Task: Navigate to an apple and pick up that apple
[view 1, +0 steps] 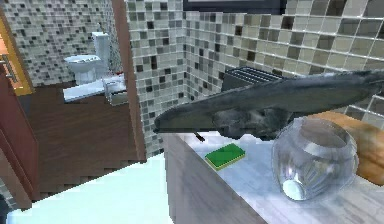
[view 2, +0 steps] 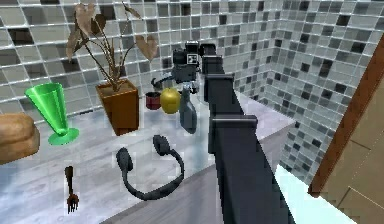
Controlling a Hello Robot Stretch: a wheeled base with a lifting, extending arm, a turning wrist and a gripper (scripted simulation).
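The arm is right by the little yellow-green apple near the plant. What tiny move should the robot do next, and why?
Probably a small, slow lift straight up. The gripper sits at the apple, beside the potted plant, and it is not holding the apple, though I cannot tell whether it holds something else. A short rise would show whether anything comes along, without bumping the plant.

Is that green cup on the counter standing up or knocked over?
Upright. The green cup stands on its narrow base on the countertop, wide mouth facing up, beside the potted plant.
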